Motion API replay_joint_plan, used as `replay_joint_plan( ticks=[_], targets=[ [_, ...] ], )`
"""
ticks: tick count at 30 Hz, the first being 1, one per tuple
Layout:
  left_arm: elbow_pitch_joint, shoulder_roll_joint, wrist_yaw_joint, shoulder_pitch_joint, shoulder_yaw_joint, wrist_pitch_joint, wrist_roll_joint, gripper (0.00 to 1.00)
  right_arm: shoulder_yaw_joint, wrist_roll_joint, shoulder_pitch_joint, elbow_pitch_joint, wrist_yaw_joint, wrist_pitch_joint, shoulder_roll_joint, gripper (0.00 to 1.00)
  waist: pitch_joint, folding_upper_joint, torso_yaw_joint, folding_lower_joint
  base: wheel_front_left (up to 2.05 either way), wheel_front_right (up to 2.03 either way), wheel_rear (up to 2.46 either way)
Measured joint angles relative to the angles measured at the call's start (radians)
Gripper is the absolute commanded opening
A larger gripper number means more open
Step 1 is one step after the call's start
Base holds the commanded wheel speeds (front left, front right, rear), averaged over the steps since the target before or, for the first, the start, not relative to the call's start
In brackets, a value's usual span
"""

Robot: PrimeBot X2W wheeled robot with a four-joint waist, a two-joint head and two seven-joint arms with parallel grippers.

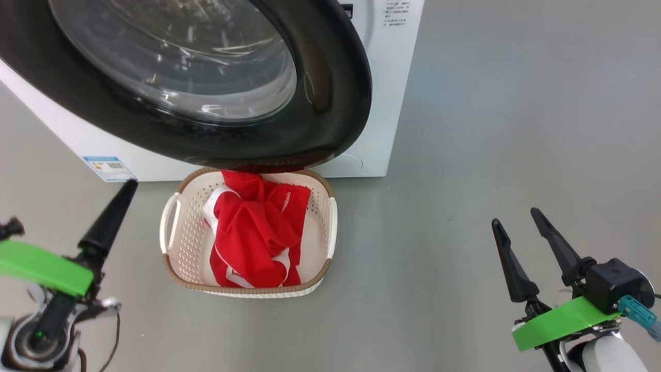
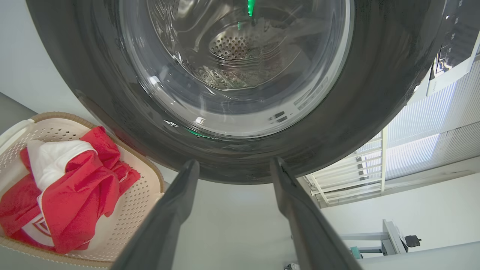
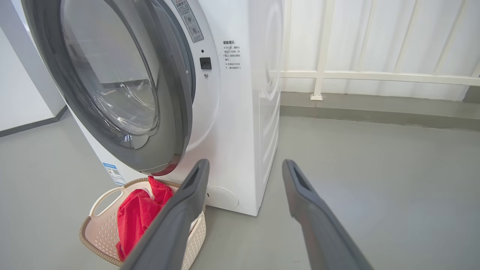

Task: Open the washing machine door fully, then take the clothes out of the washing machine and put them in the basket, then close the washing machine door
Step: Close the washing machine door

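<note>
The washing machine [image 1: 384,103] stands white at the top. Its door [image 1: 335,103], black-rimmed with a glass bowl, stands partly swung out and overhangs the far end of the basket [image 1: 170,227]. The cream basket sits on the floor in front of the machine and holds the red and white clothes [image 1: 258,232]. My left gripper [image 2: 234,163] is open and empty, pointing at the door's lower rim, with the basket [image 2: 144,202] and clothes [image 2: 75,187] to its right. My right gripper [image 1: 516,219] is open and empty, off to the right of the basket [image 3: 101,228] and well clear of it.
Grey floor spreads to the right of the machine. A white railing [image 3: 375,75] runs behind the machine's right side. A blue sticker [image 1: 108,168] marks the machine's lower front. A pale table [image 2: 392,232] stands at the far side of the room in the left wrist view.
</note>
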Motion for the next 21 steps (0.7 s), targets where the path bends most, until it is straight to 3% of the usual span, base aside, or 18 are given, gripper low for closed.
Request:
replay_joint_plan(
  ticks=[21],
  targets=[
    [-0.001, 0.063, 0.0, 0.27, -0.101, -0.306, 0.08, 1.0, -0.024, 0.002, 0.074, 0.003, 0.0, 0.0, -0.007, 1.0, -0.044, 0.0, -0.092, 0.0, 0.0, 0.0, 0.0]
  ],
)
